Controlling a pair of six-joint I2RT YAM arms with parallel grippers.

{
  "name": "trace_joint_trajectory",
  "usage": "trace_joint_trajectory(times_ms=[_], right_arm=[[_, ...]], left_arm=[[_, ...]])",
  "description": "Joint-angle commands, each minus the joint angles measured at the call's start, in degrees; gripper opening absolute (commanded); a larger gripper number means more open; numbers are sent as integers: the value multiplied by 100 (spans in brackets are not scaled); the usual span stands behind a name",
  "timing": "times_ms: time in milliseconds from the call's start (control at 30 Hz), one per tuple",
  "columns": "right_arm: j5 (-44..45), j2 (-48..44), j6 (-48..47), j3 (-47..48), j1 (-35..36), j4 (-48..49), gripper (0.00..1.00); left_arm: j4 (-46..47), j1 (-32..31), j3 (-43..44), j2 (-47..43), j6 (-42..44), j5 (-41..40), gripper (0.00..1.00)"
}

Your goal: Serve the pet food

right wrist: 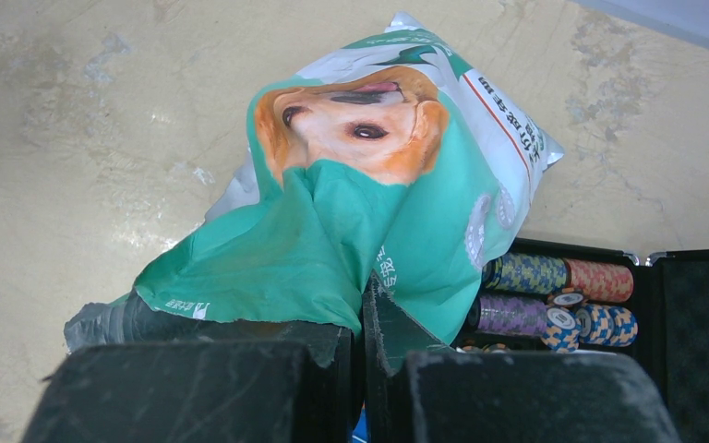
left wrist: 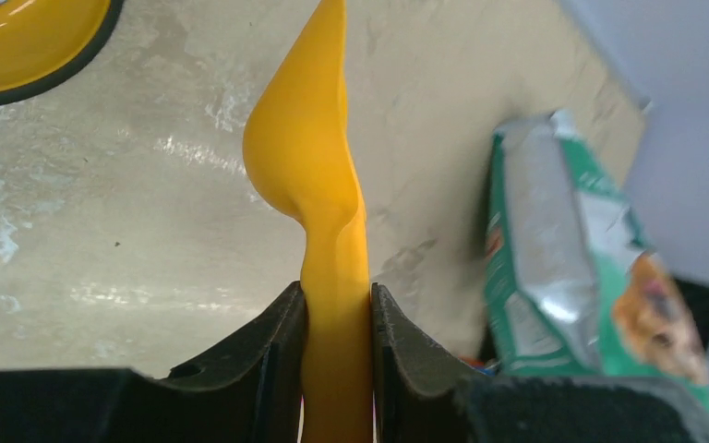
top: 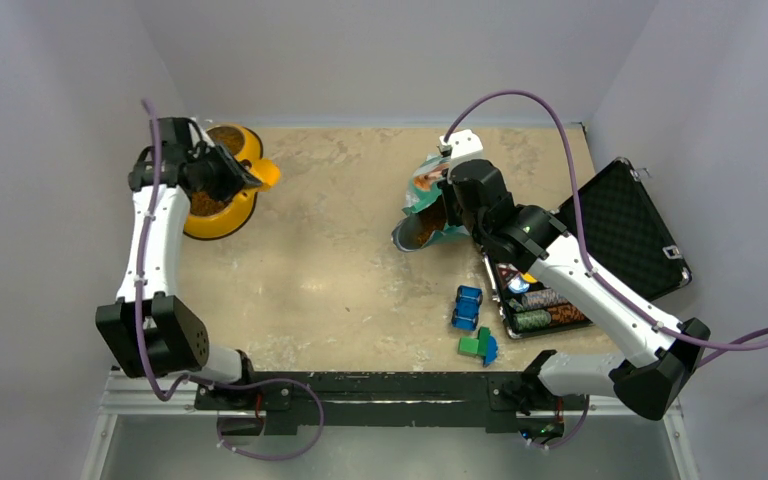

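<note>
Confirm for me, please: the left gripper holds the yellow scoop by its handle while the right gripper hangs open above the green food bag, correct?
Not quite. The right gripper is shut on the bag, pinching its edge, as the right wrist view shows. The left gripper does hold the scoop by its handle.

A large picture of a dog's face on the teal pet food bag (right wrist: 443, 185).
</note>
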Motion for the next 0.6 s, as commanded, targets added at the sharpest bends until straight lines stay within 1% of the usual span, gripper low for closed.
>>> trace_joint_trajectory(times_ms=[0,67,133,233,300,333,433,500,567], right_arm=[[172,-258,15,291,40,602,0],[172,-262,12,300,60,589,0],[167,-258,20,307,86,575,0],[154,-239,25,324,119,553,0],[154,-238,25,323,152,548,0],[148,-241,22,320,167,552,0],[139,-293,0,270,192,578,0],[128,-310,-10,241,192,596,0],[104,-326,-18,233,197,605,0]], left_arm=[[4,-492,-590,-50,2921,-237,0],[346,-500,-1077,-295,3363,-534,0],[700,-499,-1579,-538,3593,-714,0],[1412,-499,-2165,-809,3507,-615,0],[2084,-500,-2658,-1020,3430,-817,0],[2186,-501,-2758,-1047,3386,-1052,0],[2064,-499,-2798,-880,3224,-1649,0],[1727,-484,-2619,-531,3110,-1777,0],[1167,-474,-2281,-80,2992,-1669,0]])
